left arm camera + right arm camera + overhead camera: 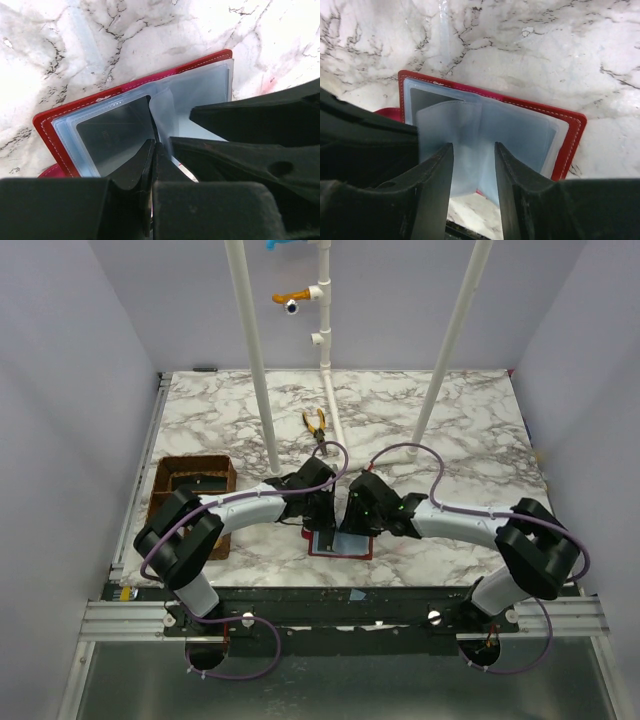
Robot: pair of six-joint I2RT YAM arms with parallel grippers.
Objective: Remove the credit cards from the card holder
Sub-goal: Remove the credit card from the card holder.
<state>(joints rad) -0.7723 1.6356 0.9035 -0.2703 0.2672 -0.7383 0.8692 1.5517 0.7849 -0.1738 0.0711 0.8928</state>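
Observation:
The red card holder [340, 544] lies open on the marble table near its front edge, between both arms. Its clear blue-grey sleeves fan up [200, 90] [520, 130]. A dark credit card [112, 137] shows inside the left sleeve. My left gripper [154, 146] is shut, its tips pinching the thin edge of one upright clear sleeve. In the top view it [322, 516] sits at the holder's left side. My right gripper [473, 162] [352, 520] hangs open over the holder's right half, a pale sleeve standing between its fingers [440, 175] without touching them.
A brown compartment tray [190, 485] stands at the left edge. Yellow-handled pliers [316, 423] lie behind the arms, near white pipe posts [258, 370] [450, 340]. Each arm's black fingers fill the other's wrist view at the side.

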